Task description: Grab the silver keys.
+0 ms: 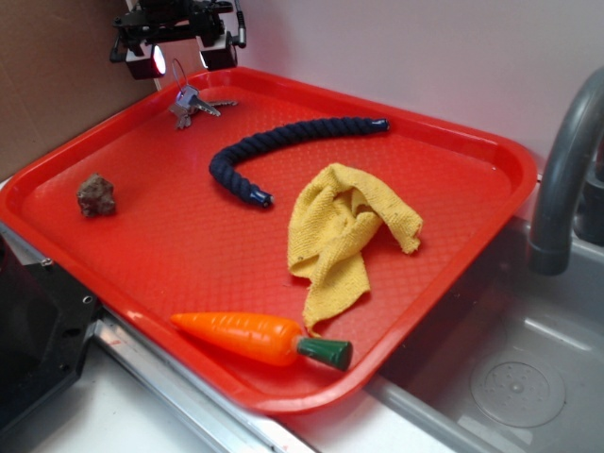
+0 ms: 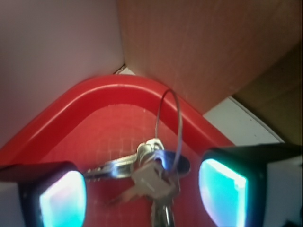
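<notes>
The silver keys point(image 1: 192, 104) lie in the far left corner of the red tray point(image 1: 472, 151), a small bunch on a thin wire ring. My gripper point(image 1: 179, 58) hangs just above and behind them, open, with its glowing pads apart. In the wrist view the silver keys point(image 2: 151, 177) sit between the two fingers point(image 2: 61, 201), with a clear gap on each side. The wire ring point(image 2: 170, 127) stands up from the bunch. Nothing is held.
A small brown rock point(image 1: 96, 194) lies at the tray's left side. A dark blue rope point(image 1: 283, 151), a yellow cloth point(image 1: 344, 231) and an orange toy carrot point(image 1: 260, 338) lie nearer the front. A grey tap point(image 1: 566, 170) stands right; cardboard point(image 1: 47, 75) rises behind the tray.
</notes>
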### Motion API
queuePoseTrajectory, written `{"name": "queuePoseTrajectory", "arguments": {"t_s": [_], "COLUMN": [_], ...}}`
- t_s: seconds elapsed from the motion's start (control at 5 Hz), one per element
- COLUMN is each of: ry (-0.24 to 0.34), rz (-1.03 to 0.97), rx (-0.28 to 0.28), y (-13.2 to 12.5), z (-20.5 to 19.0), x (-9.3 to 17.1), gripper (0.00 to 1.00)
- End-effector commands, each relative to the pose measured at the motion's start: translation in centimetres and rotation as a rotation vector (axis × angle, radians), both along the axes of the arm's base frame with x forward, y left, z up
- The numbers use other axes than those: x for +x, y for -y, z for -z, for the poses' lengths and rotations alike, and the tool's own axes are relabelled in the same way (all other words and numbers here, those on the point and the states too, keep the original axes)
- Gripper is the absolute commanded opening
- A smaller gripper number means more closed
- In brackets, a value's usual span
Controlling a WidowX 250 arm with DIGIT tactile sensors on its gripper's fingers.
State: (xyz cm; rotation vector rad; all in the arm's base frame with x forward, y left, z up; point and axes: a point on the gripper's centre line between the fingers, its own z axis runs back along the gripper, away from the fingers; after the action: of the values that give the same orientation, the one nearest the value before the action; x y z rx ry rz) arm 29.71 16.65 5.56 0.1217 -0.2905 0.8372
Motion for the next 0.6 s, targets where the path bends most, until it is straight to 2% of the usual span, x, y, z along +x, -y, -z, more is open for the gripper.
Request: {"name": "queuePoseTrajectory", "arguments": {"t_s": [0.0, 0.4], "ry": [0.040, 0.041], "rz": [-0.009, 0.006], "rx": [0.063, 0.054], "y": [-3.27, -3.48], "z": [-0.25, 0.74], "x": [-0.01, -0.19], "gripper": [1.00, 1.00]}}
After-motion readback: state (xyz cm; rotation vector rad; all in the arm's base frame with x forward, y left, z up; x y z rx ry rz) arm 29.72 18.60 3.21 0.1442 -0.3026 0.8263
